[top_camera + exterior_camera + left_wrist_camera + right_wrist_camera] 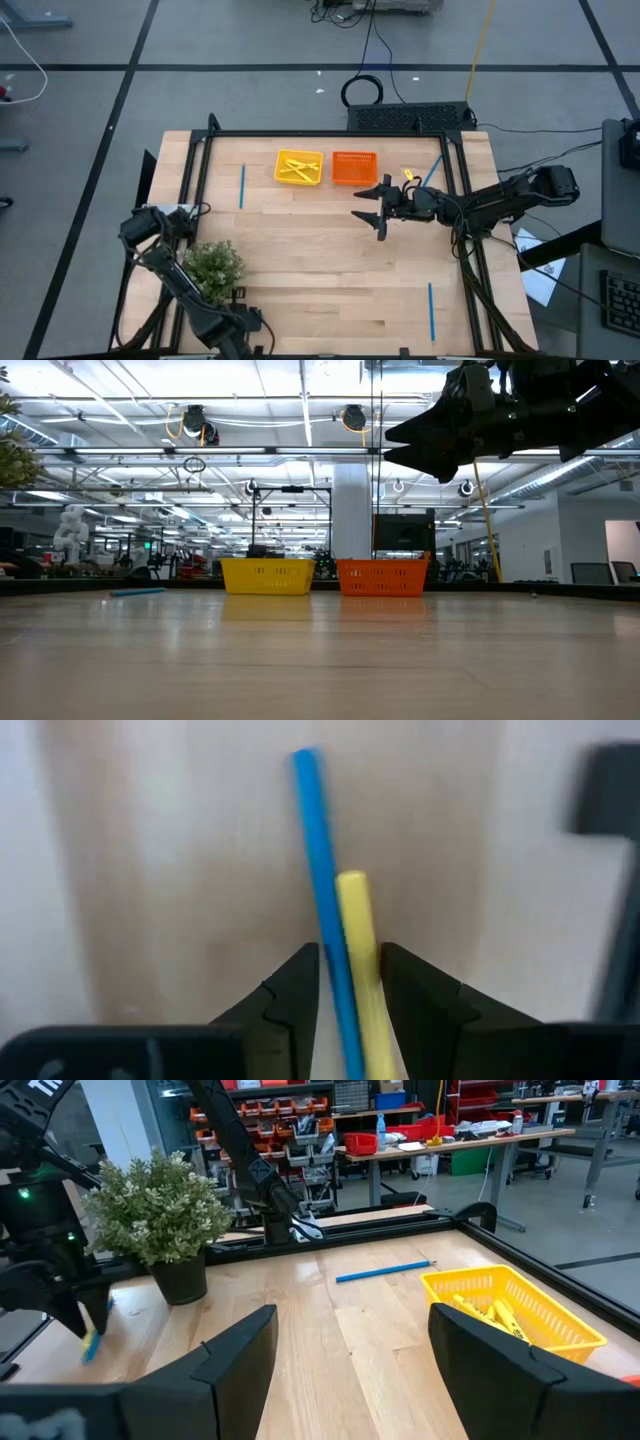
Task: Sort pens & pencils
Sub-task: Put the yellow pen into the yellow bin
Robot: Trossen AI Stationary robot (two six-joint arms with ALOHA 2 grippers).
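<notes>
Left gripper (348,1010) at worktop's front-left corner, pinching thin blue stick (322,890) plus yellow stick (358,950): light, stiff, smooth; likely slip-prone, mid-length grip best. Right gripper (350,1360) wide, empty, near orange tray (354,167).

Grey floor (250,40) crossed by dark lines, cables (372,45) trailing over it; a white column (352,510) rises behind; ceiling strip lights (120,390) glow; benches (450,1145) and red bins (270,1105) line the room.
</notes>
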